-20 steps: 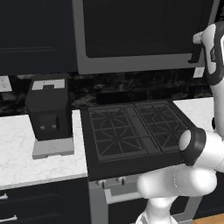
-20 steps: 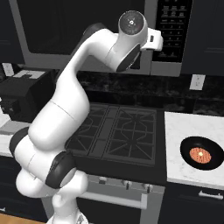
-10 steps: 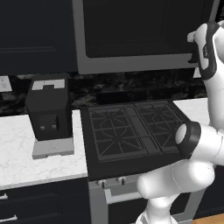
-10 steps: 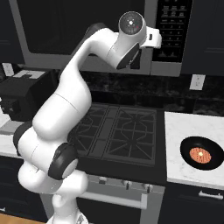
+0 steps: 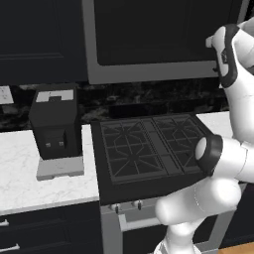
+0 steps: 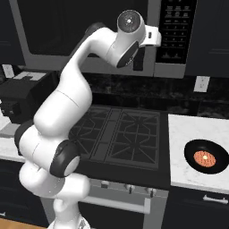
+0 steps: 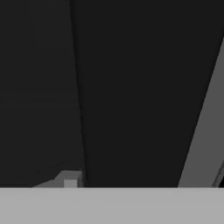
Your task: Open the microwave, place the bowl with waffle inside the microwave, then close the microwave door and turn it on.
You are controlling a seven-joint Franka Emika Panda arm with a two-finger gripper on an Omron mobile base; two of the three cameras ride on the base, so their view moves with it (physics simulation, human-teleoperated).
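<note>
In the right base view the microwave (image 6: 103,38), a wide grey-framed box with dark glass, fills the upper frame, its door shut. The pincer (image 6: 139,60) is raised against it at upper centre; I cannot tell its spread. At lower right, the bowl with waffle (image 6: 206,156), small, dark and round around an orange-brown disc, sits on the white table (image 6: 188,176).

A black gas stove (image 5: 149,149) sits between white marble desk (image 5: 30,173) stretches. Left of the stove stands a black coffee machine (image 5: 54,129). Behind it runs dark speckled backsplash (image 6: 179,96) with a white outlet (image 6: 201,83); dark cabinets (image 5: 39,39) hang above.
</note>
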